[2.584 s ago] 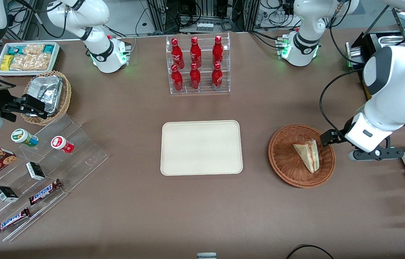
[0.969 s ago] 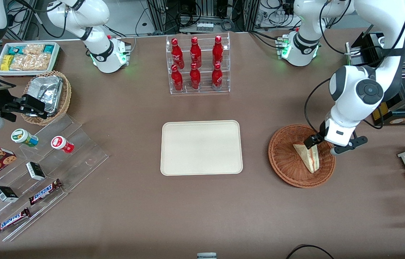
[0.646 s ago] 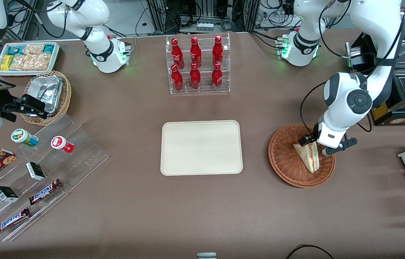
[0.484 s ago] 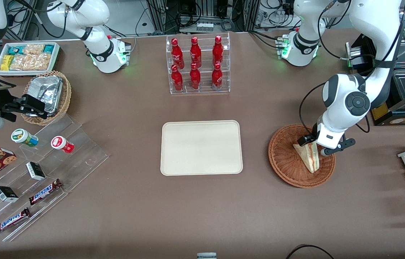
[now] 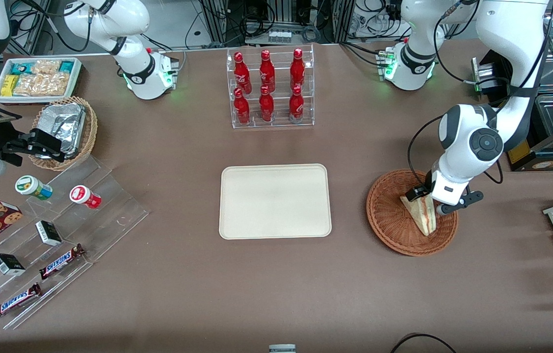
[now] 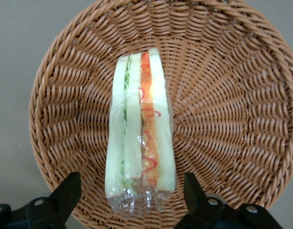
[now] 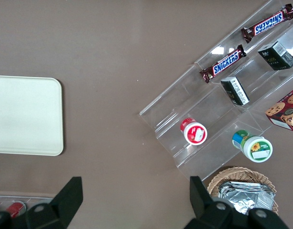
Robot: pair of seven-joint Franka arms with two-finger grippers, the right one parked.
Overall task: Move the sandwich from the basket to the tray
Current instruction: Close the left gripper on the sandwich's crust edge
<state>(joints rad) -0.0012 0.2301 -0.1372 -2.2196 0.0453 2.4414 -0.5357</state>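
Wicker basket [image 5: 411,215] at the front view's right holds the sandwich [image 6: 140,138], plastic-wrapped, probably soft, light and slippery. The gripper [image 6: 132,195] hangs over its wide end, fingers [image 6: 67,191] spread apart, straddling it. Grip gently across the bread faces. The tray [image 5: 275,201] waits mid-frame.

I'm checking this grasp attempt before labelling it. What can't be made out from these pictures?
- Front view: the sandwich end under the gripper is covered by the arm's wrist, so contact cannot be judged.
- Left wrist view: the fingertips straddle the sandwich, jaws open, but their height above the basket is unclear.
- Left wrist view: the basket's rim is cut off by the picture's edge; the tray is absent.
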